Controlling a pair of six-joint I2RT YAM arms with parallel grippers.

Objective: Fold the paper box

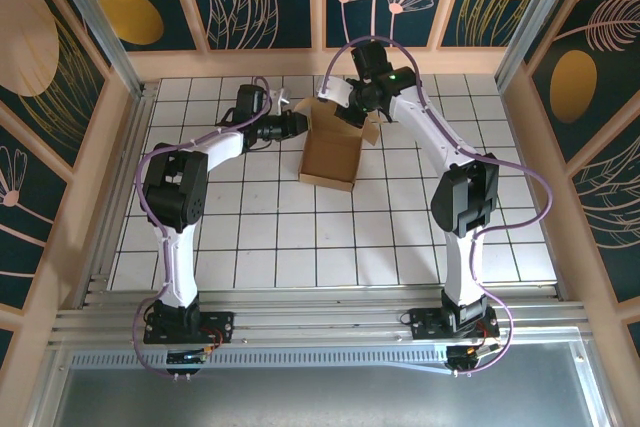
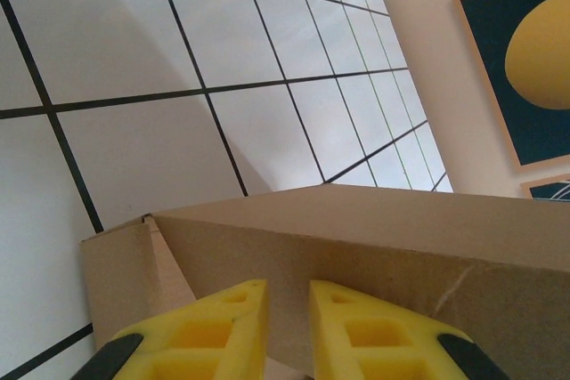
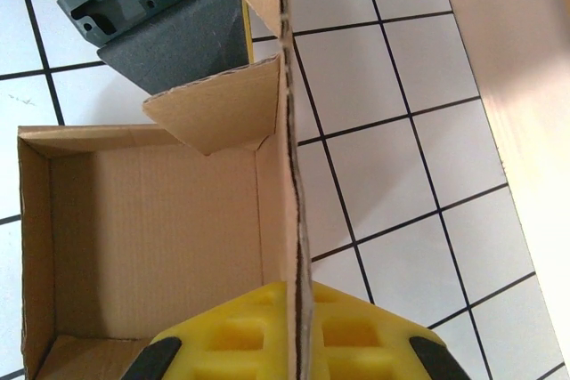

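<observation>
The things are carried by a table (image 1: 300, 247) which is covered with white square tiles, divided by thin dark lines. Its near edge is closed by aluminium rails (image 1: 320, 319), and a pale wooden border (image 1: 330, 64) is seen at the far side. Directly on the tiles the paper box (image 1: 330, 155) is placed, in the far half, near the middle. It is made of plain brown cardboard, is open at the top, and is turned a little against the tile lines.

Left arm is reaching forward and rightward; left gripper (image 2: 287, 298) is holding its fingers narrowly apart. Right arm is bending inward; right gripper (image 3: 298, 302) is pinching a wall of the paper box (image 1: 330, 159).
</observation>
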